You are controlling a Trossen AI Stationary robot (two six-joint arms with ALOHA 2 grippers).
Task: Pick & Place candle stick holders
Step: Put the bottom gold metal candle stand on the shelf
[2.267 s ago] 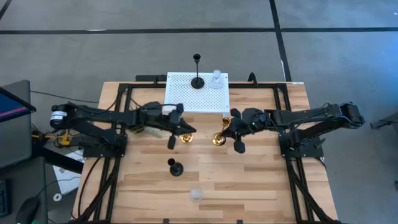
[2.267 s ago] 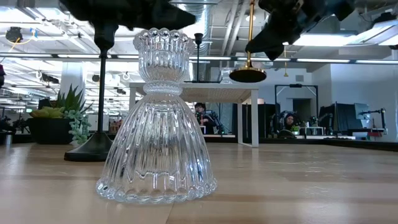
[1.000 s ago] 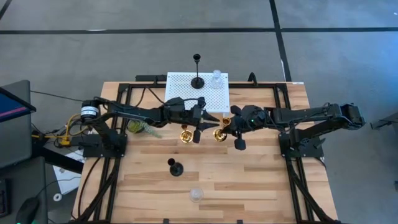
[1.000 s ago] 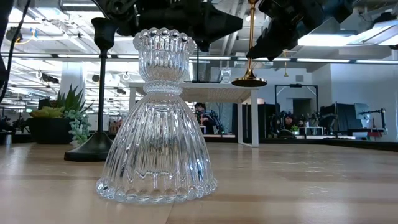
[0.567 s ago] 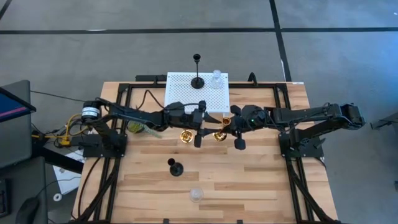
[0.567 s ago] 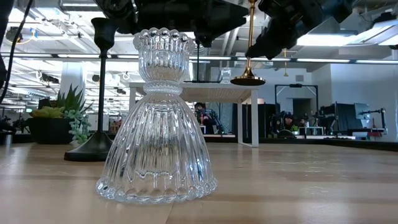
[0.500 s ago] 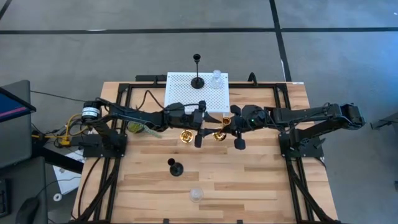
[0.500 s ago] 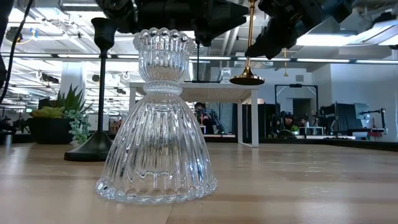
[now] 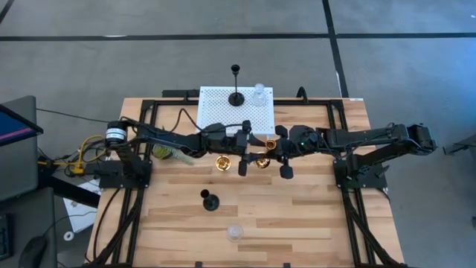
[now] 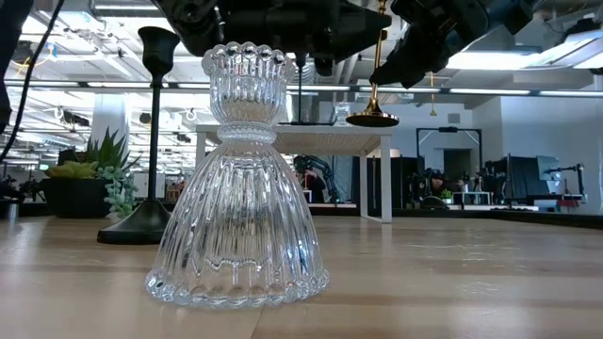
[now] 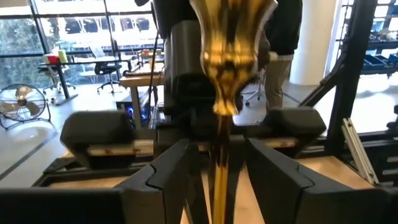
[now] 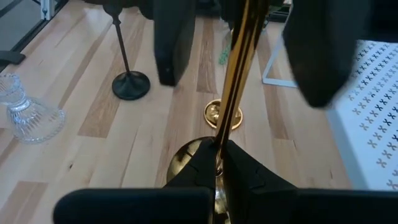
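Note:
My right gripper [image 12: 219, 152] is shut on a gold candle stick holder [image 9: 265, 157] that hangs over the table's middle. My left gripper [image 11: 217, 177] reaches in from the left, open. Its fingers [image 11: 169, 174] stand on either side of that holder's stem without touching it. A second gold holder [image 9: 222, 161] stands on its base on the table beside my left gripper. A black holder [image 9: 210, 201] and a clear glass one [image 9: 235, 233] stand nearer the front. Another black one [image 9: 236, 97] and another glass one [image 9: 259, 94] stand on the white board [image 9: 219, 115]. My right gripper pinches the gold holder's thin stem [image 12: 227, 124] between its two fingers, just above the round base. The fingers come from the table's right side, slanting down, and lie across the stem. The holder stands upright in the hold, its base [image 10: 372, 119] lifted clear of the table.
A small green plant [image 9: 168, 153] lies under my left arm. The white perforated board sits at the table's far middle. The front glass holder [image 10: 236, 179] fills much of the low view, with the black one [image 10: 151, 141] behind it.
My left gripper has moved toward the table's right edge, up to the gold holder in my right gripper. The second gold holder has stayed standing on the table. My right gripper has kept still.

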